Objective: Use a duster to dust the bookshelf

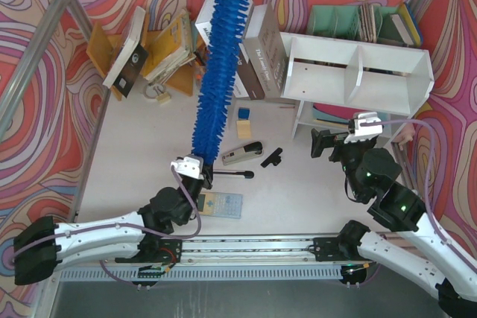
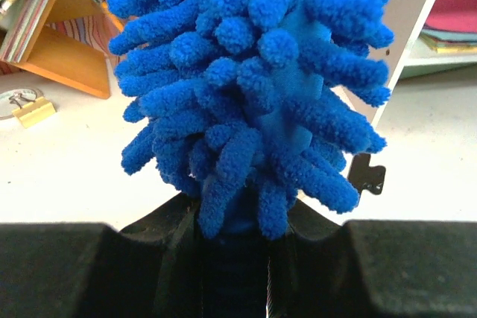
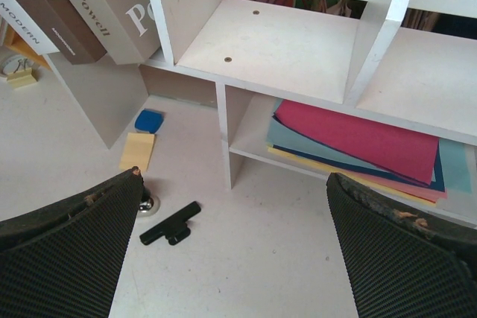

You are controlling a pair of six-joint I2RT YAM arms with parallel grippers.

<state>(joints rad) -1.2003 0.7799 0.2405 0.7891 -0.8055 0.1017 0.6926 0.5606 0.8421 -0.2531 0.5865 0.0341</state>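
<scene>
The left end effector (image 1: pixel 191 166) clamps the duster (image 1: pixel 220 65) at its near end; the right end effector (image 3: pixel 235 180) stands wide apart.
The duster's blue head reaches away toward the leaning books (image 1: pixel 261 53), left of the white bookshelf (image 1: pixel 320 72); the empty right end effector hangs near the bookshelf's front.

Fluffy blue cloth, matt white board.
The duster (image 1: pixel 218 72) is soft, nubby microfibre; the bookshelf (image 3: pixel 283 46) smooth, matt board; coloured paper sheets (image 3: pixel 358 138) look dull.

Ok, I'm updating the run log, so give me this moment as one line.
left gripper: shut on duster | right gripper: open, empty, facing bookshelf | duster: left of bookshelf, apart
</scene>
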